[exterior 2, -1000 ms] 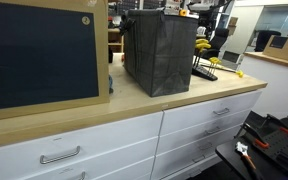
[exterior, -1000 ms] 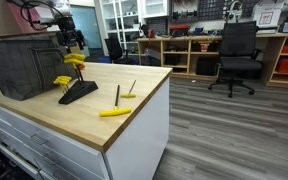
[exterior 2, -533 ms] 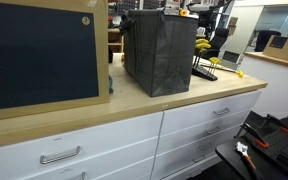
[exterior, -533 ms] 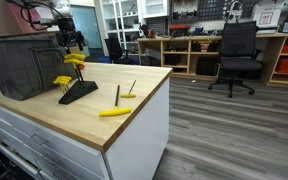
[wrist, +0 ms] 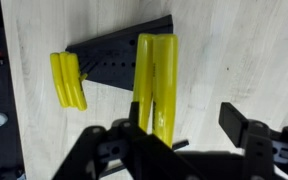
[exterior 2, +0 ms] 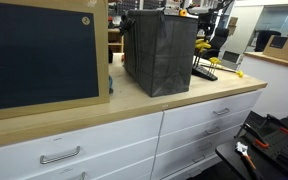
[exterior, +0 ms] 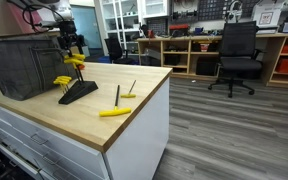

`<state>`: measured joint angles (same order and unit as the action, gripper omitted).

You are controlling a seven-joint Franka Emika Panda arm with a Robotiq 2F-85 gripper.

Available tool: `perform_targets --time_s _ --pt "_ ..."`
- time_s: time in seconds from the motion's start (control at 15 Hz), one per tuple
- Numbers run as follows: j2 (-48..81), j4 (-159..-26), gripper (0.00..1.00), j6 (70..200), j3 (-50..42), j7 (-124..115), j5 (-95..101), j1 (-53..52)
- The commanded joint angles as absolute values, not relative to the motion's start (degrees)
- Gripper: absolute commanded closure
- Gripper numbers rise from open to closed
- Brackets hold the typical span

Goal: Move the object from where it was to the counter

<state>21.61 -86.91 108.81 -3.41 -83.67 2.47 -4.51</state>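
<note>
- Two long yellow handles [wrist: 156,85] sit side by side on the black stand [wrist: 114,60]. In the wrist view their long axis runs top to bottom, with the lower ends reaching in between the gripper's fingers.
- Shorter yellow handle group [wrist: 68,80], at the stand's narrow end, lies parallel to the long pair.
- Gripper [wrist: 184,125] is spread wide and grasps nothing. One finger [wrist: 246,125] stands well clear of the handles; the opposite one overlaps their edge, and contact cannot be judged.
- In an exterior view the gripper [exterior: 72,43] hangs just above the stand's top handles [exterior: 74,61], beside the dark grey fabric container [exterior: 19,65].
- Stand rests on the wooden counter [exterior: 134,125]; two loose yellow-handled tools [exterior: 114,112] [exterior: 130,92] lie flat nearby.
</note>
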Motion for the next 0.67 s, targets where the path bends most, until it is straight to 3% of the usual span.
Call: perform_targets --time_s 0.0,0.4,0.47,0.6 --pt "21.77 -86.28 0.51 107.56 -3.27 -84.46 1.40 -4.41" --pt "20.36 -87.19 0.94 106.88 -2.97 -84.07 1.61 -4.84" --pt "19.32 -87.89 0.98 106.83 -2.85 -83.92 1.85 -5.08" --pt "17.17 -89.53 0.94 107.27 -2.50 -83.03 1.95 -5.47"
